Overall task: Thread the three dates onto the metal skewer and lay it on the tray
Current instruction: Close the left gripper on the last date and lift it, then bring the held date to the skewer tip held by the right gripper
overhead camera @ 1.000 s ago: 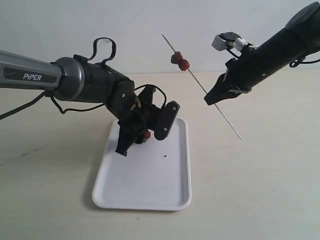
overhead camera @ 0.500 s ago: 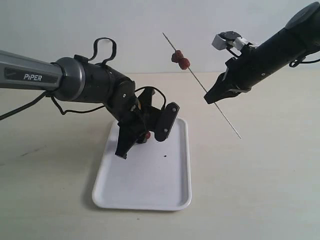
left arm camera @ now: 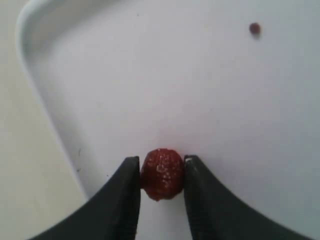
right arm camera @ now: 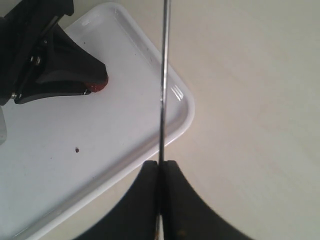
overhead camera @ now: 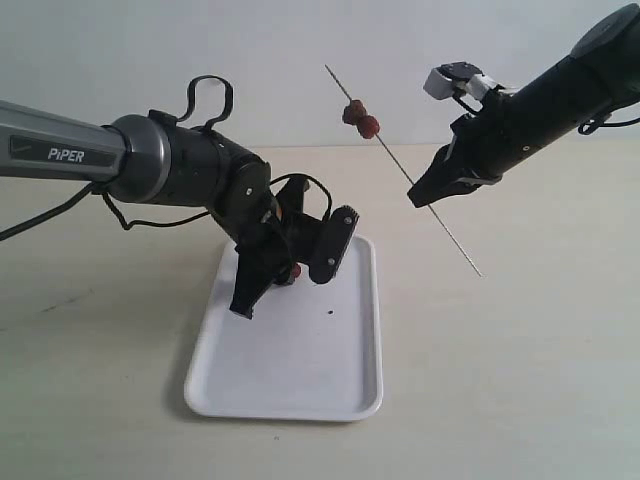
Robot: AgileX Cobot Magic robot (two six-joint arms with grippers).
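The left arm [overhead camera: 150,165] has "PiPER" in white on its grey sleeve; no other writing can be read.

Only the exterior view shows the two dates [overhead camera: 361,119]. They sit touching each other, high on the skewer [overhead camera: 395,161], which slants in the air over the desk [overhead camera: 500,380], to the right of the tray [overhead camera: 300,370]. The right fingers [overhead camera: 425,195] grip it below them. The right wrist view shows those fingers closed tight on the thin grey rod.

The third date [left arm camera: 161,174] is small, roundish, wrinkled and dark red with pale flecks. Its grip is plain only in the left wrist view: the left fingers [left arm camera: 192,172] press on both its sides, holding it down on the white tray, near the rim. In the exterior view it is only a red dot between black fingers. A tiny dark speck [left arm camera: 255,28] lies apart from it.
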